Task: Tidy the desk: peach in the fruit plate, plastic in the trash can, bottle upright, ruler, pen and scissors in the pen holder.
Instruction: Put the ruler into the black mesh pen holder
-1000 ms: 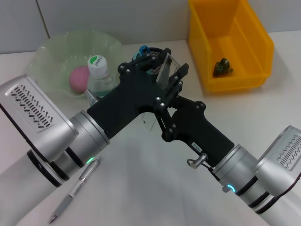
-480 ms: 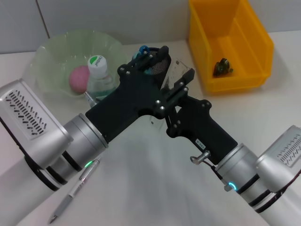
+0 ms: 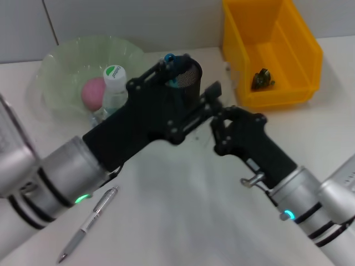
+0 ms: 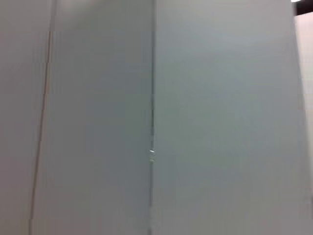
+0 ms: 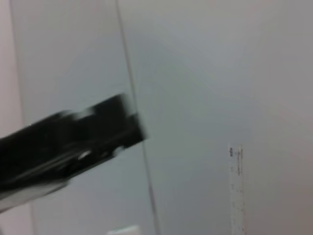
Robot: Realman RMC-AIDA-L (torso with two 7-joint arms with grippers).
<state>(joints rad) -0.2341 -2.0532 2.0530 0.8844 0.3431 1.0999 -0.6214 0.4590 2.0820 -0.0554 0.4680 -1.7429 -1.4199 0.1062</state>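
Head view: both grippers meet over the desk just in front of the black mesh pen holder (image 3: 186, 75), left gripper (image 3: 191, 113) crossing over right gripper (image 3: 219, 119); motion blur hides both claws, so cannot tell if either is spread or pinching. A clear ruler (image 5: 236, 188) shows only in the right wrist view, against a grey wall. Peach (image 3: 92, 91) lies in the green fruit plate (image 3: 66, 61), the bottle (image 3: 113, 86) upright at its rim; pen (image 3: 89, 223) lies on the desk, beside the left arm; the yellow bin (image 3: 272, 47) holds a small dark item.
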